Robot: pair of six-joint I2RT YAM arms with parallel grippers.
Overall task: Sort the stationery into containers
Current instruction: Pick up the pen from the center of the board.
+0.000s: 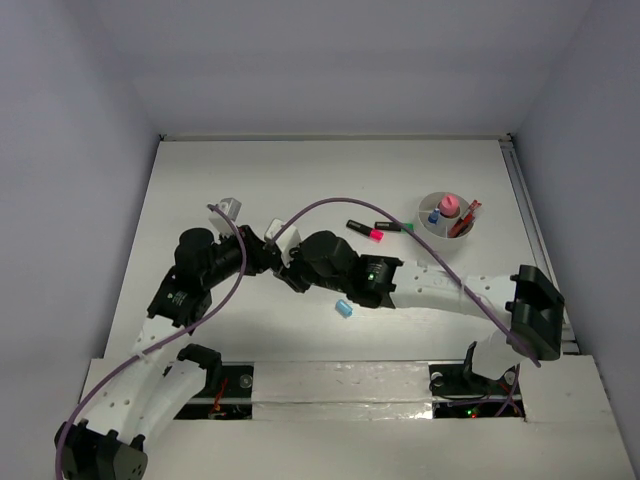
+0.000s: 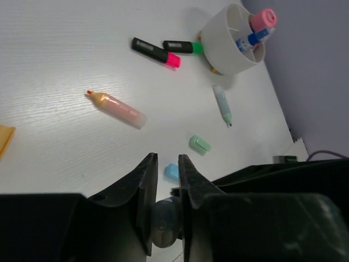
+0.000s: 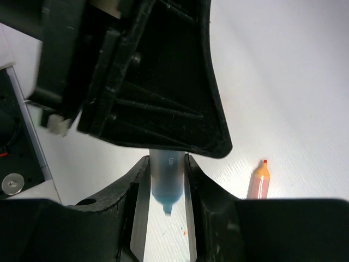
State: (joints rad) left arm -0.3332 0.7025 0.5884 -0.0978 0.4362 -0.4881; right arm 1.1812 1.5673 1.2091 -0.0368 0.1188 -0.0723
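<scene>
Left of centre, pinches marker (image 3: pixel 165 188) end-to-end in left claw (image 2: pixel 168 161) and right claw (image 3: pixel 165 162); cup (image 1: pixel 436 234) upper right, nearer right arm (image 1: pixel 450 288).

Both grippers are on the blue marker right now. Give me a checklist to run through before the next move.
1. Right gripper on blue marker: ok, clamped both sides.
2. Left gripper on same marker: ok, pinching its end.
3. Cup has room: ok, space beside the bottle.
4. Way to cup: ok, pink marker and green marker lie flat beside it.
5. Grippers clear of each other: cannot tell, very close.
</scene>
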